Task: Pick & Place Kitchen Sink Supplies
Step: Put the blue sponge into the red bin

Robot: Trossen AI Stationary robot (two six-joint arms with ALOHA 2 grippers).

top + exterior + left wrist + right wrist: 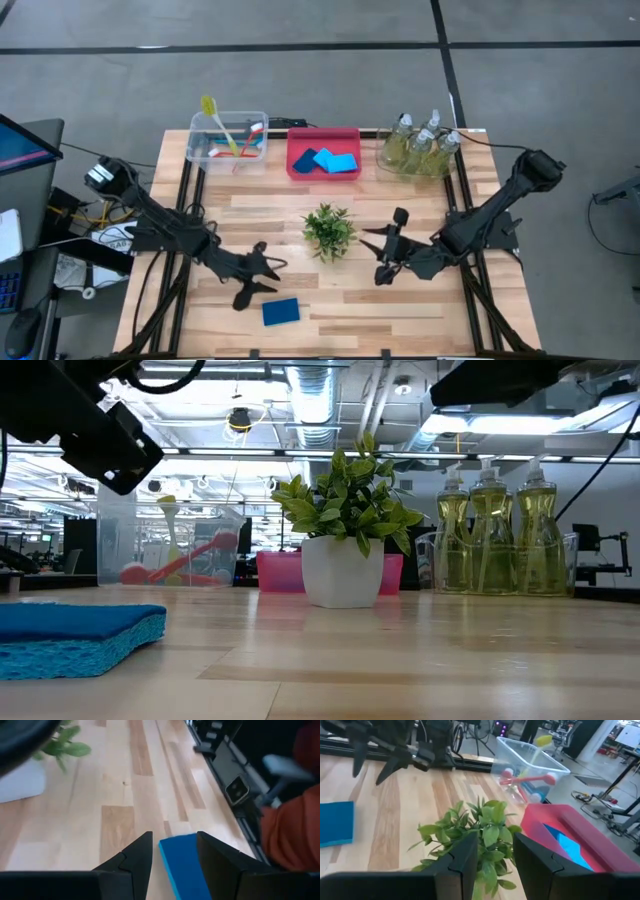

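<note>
A flat blue sponge (281, 312) lies flat on the table near its near edge, also seen in the low view (75, 635). My left gripper (262, 283) hangs open just above and beside it. In the left wrist view the sponge (182, 865) shows between the fingers of that gripper (175, 847), untouched. My right gripper (385, 250) is open and sits right of the small green plant (328, 230), facing it (492, 850). Brushes (232, 138) stand in a clear bin. Three blue sponges (325, 159) lie in the pink bin. Pump bottles (420, 145) stand in another clear bin.
The three bins line the far edge: the clear brush bin (200, 150), the pink bin (296, 165) and the bottle bin (385, 165). The potted plant (345, 540) stands mid-table between the arms. Bare wood shows on the near right (420, 320). Something orange (295, 835) shows beyond the table's edge.
</note>
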